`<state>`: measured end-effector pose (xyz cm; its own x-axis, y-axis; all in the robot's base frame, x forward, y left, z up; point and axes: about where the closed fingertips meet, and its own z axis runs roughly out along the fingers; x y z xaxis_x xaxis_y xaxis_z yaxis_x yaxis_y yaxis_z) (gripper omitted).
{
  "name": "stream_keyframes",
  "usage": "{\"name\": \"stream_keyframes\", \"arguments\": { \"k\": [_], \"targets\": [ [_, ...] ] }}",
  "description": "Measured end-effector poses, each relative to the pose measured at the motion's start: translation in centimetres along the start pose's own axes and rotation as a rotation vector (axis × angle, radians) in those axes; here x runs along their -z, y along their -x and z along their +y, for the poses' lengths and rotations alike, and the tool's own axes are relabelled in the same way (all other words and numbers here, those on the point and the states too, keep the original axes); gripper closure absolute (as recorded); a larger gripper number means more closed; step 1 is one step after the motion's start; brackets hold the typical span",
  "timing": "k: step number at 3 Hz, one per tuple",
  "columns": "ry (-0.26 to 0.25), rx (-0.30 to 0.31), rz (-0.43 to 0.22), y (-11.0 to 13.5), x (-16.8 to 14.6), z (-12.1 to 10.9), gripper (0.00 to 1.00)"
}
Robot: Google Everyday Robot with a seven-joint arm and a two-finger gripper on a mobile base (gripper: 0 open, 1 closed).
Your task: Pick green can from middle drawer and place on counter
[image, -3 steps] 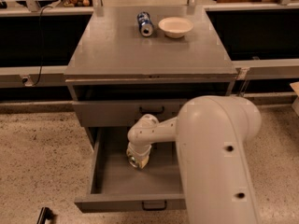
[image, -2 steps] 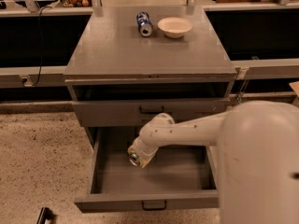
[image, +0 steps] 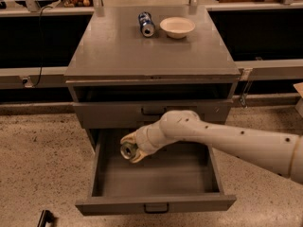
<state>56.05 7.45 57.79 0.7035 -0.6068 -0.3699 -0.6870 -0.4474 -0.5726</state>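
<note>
The middle drawer (image: 156, 203) is pulled open at the bottom of the cabinet, its grey floor bare. My gripper (image: 129, 149) is shut on the green can (image: 128, 150), whose silver end faces the camera. It holds the can tilted, above the drawer's back left part and clear of the floor. The arm reaches in from the right across the drawer. The counter (image: 113, 46) is the flat grey cabinet top above.
A blue-and-white can (image: 146, 23) lies on its side at the back of the counter, next to a white bowl (image: 177, 27). A shallower closed drawer front (image: 104, 113) sits above the open drawer. Speckled floor surrounds the cabinet.
The gripper with the can has risen from the drawer floor toward the upper left. The arm has swung lower and to the right, uncovering the drawer's right side.
</note>
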Motion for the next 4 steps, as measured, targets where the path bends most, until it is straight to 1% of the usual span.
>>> {"name": "stream_keyframes", "arguments": {
  "k": [1, 2, 3, 4],
  "targets": [
    [-0.112, -0.082, -0.154, -0.9, 5.1, -2.2, 1.00],
    [-0.151, -0.101, -0.211, -2.0, 8.3, -3.6, 1.00],
    [-0.150, -0.100, -0.211, -1.8, 8.3, -3.7, 1.00],
    [-0.200, -0.153, -0.346, -1.9, 9.1, -3.8, 1.00]
  ]
}}
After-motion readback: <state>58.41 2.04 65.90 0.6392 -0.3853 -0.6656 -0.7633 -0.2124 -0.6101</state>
